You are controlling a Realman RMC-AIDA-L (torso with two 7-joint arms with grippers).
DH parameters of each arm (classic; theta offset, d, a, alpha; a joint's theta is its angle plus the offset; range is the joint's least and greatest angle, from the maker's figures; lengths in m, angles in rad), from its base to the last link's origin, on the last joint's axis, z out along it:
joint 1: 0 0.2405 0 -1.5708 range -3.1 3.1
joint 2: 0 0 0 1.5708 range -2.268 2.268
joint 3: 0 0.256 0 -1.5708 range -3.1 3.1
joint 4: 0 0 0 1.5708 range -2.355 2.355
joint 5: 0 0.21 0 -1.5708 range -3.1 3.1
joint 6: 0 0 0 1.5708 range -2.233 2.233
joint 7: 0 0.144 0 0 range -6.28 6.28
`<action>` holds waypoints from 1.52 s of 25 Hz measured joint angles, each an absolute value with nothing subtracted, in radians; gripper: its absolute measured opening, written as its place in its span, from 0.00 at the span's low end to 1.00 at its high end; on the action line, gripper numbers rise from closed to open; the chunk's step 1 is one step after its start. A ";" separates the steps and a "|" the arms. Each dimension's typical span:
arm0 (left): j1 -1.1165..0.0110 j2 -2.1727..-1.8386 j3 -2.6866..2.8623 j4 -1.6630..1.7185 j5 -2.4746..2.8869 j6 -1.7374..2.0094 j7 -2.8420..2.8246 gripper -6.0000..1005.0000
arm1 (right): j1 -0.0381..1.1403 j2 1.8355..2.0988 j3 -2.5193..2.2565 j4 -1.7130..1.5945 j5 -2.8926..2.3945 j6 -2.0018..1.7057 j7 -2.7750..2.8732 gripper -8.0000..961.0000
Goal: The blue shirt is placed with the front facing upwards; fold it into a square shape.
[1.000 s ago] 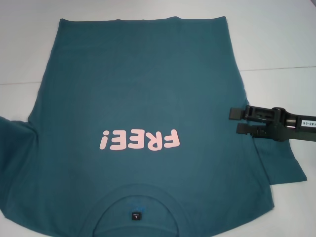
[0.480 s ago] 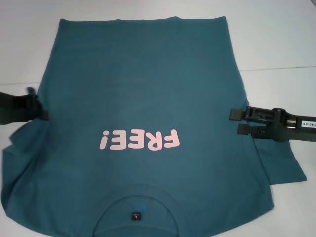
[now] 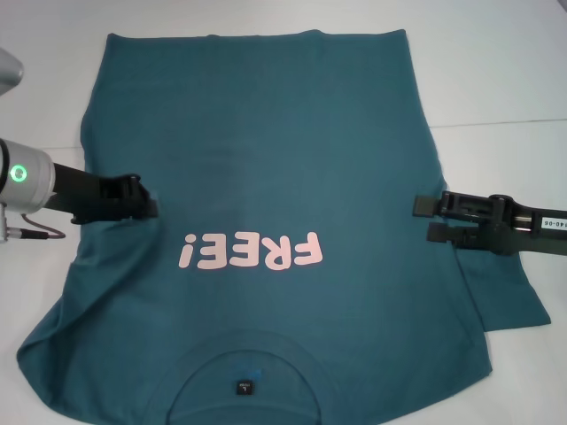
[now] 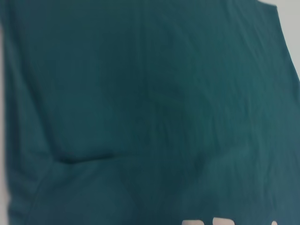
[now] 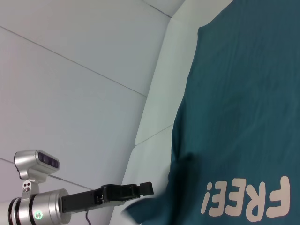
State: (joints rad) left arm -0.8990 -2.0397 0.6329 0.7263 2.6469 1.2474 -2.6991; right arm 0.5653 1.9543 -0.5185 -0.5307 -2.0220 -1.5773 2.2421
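The blue shirt (image 3: 266, 150) lies front up on the white table, with its pink "FREE!" lettering (image 3: 250, 251) and the collar tag (image 3: 242, 388) toward me. My left gripper (image 3: 149, 207) is over the shirt's left chest area, shut on the left sleeve, which is drawn inward over the body. The right wrist view shows the left gripper (image 5: 146, 189) with cloth hanging at its tip. My right gripper (image 3: 429, 219) is open, with its fingers apart at the shirt's right edge above the right sleeve (image 3: 509, 301). The left wrist view shows mostly shirt cloth (image 4: 140, 93).
The white table (image 3: 496, 71) shows around the shirt at the far side and right. A seam line in the table (image 3: 505, 122) runs across at the right. The shirt's hem (image 3: 257, 35) lies at the far side.
My left gripper has come in from the left edge over the shirt, pulling the left sleeve and side inward. The right gripper has stayed still.
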 joint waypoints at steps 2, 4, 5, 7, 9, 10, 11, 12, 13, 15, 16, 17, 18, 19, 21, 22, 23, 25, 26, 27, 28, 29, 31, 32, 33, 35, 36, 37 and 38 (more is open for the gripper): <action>-0.898 -2.043 0.643 0.726 2.647 1.248 -2.696 0.11 | 0.563 1.954 -0.518 -0.531 -2.022 -1.577 2.242 0.98; -0.894 -2.044 0.651 0.729 2.646 1.250 -2.698 0.12 | 0.562 1.954 -0.518 -0.531 -2.022 -1.577 2.242 0.98; -0.893 -2.044 0.653 0.730 2.646 1.255 -2.700 0.12 | 0.562 1.954 -0.518 -0.531 -2.022 -1.577 2.242 0.98; -0.887 -2.044 0.653 0.742 2.646 1.271 -2.699 0.16 | 0.562 1.954 -0.518 -0.531 -2.022 -1.577 2.241 0.98; -0.873 -2.043 0.646 0.775 2.641 1.298 -2.698 0.25 | 0.562 1.954 -0.518 -0.531 -2.022 -1.577 2.241 0.98; -0.862 -2.043 0.643 0.801 2.632 1.315 -2.696 0.30 | 0.562 1.954 -0.518 -0.531 -2.022 -1.577 2.241 0.98; -0.844 -2.043 0.640 0.836 2.614 1.337 -2.691 0.34 | 0.562 1.954 -0.518 -0.531 -2.023 -1.577 2.241 0.98; -0.829 -2.044 0.641 0.859 2.595 1.348 -2.686 0.38 | 0.562 1.953 -0.518 -0.531 -2.023 -1.577 2.241 0.98; -0.808 -2.043 0.643 0.883 2.574 1.361 -2.679 0.41 | 0.561 1.951 -0.518 -0.531 -2.023 -1.577 2.242 0.98; -0.772 -2.032 0.650 0.904 2.544 1.386 -2.670 0.48 | 0.561 1.948 -0.519 -0.531 -2.023 -1.577 2.243 0.98; -0.759 -2.023 0.653 0.901 2.538 1.396 -2.667 0.51 | 0.561 1.946 -0.522 -0.531 -2.023 -1.577 2.244 0.98; -0.748 -2.013 0.653 0.893 2.538 1.403 -2.667 0.54 | 0.561 1.944 -0.523 -0.531 -2.023 -1.578 2.244 0.98; -0.735 -2.004 0.653 0.884 2.538 1.407 -2.667 0.59 | 0.562 1.943 -0.526 -0.531 -2.023 -1.579 2.244 0.98; -0.720 -1.999 0.652 0.874 2.538 1.411 -2.667 0.64 | 0.562 1.943 -0.527 -0.531 -2.023 -1.581 2.244 0.98; -0.694 -1.997 0.648 0.871 2.536 1.411 -2.668 0.74 | 0.563 1.940 -0.529 -0.531 -2.024 -1.583 2.245 0.98; -0.679 -1.998 0.646 0.871 2.534 1.406 -2.668 0.78 | 0.563 1.938 -0.529 -0.531 -2.025 -1.584 2.247 0.98; -0.669 -2.000 0.645 0.871 2.534 1.400 -2.667 0.82 | 0.563 1.936 -0.530 -0.531 -2.025 -1.585 2.250 0.98; -0.657 -2.002 0.644 0.868 2.533 1.391 -2.666 0.88 | 0.564 1.933 -0.530 -0.531 -2.025 -1.586 2.256 0.98; -0.653 -2.003 0.644 0.866 2.533 1.389 -2.664 0.91 | 0.564 1.932 -0.530 -0.531 -2.025 -1.586 2.259 0.98; -0.651 -2.004 0.644 0.864 2.533 1.387 -2.662 0.95 | 0.564 1.930 -0.530 -0.531 -2.025 -1.586 2.260 0.98; -0.648 -2.006 0.644 0.861 2.533 1.385 -2.659 0.95 | 0.564 1.930 -0.530 -0.531 -2.025 -1.586 2.262 0.98; -0.647 -2.007 0.645 0.857 2.533 1.382 -2.657 0.95 | 0.563 1.929 -0.530 -0.531 -2.025 -1.586 2.263 0.98; -0.648 -2.008 0.647 0.845 2.533 1.377 -2.657 0.95 | 0.561 1.929 -0.530 -0.531 -2.025 -1.586 2.263 0.98; -0.650 -2.010 0.649 0.838 2.533 1.374 -2.657 0.95 | 0.559 1.929 -0.529 -0.531 -2.025 -1.586 2.263 0.98; -0.653 -2.012 0.651 0.832 2.533 1.370 -2.656 0.95 | 0.558 1.929 -0.529 -0.531 -2.025 -1.586 2.263 0.98; -0.658 -2.018 0.654 0.823 2.533 1.361 -2.653 0.94 | 0.557 1.929 -0.529 -0.531 -2.025 -1.586 2.264 0.98; -0.660 -2.021 0.654 0.821 2.533 1.360 -2.650 0.94 | 0.557 1.929 -0.529 -0.531 -2.025 -1.586 2.264 0.98; -0.663 -2.024 0.655 0.818 2.533 1.359 -2.647 0.94 | 0.556 1.928 -0.528 -0.531 -2.025 -1.586 2.264 0.98; -0.663 -2.024 0.655 0.818 2.533 1.359 -2.647 0.94 | 0.556 1.928 -0.527 -0.531 -2.025 -1.587 2.264 0.98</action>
State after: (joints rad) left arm -0.6629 -2.0239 0.6548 0.8181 2.5326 1.3592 -2.6475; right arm 0.5559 1.9279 -0.5273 -0.5307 -2.0251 -1.5868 2.2638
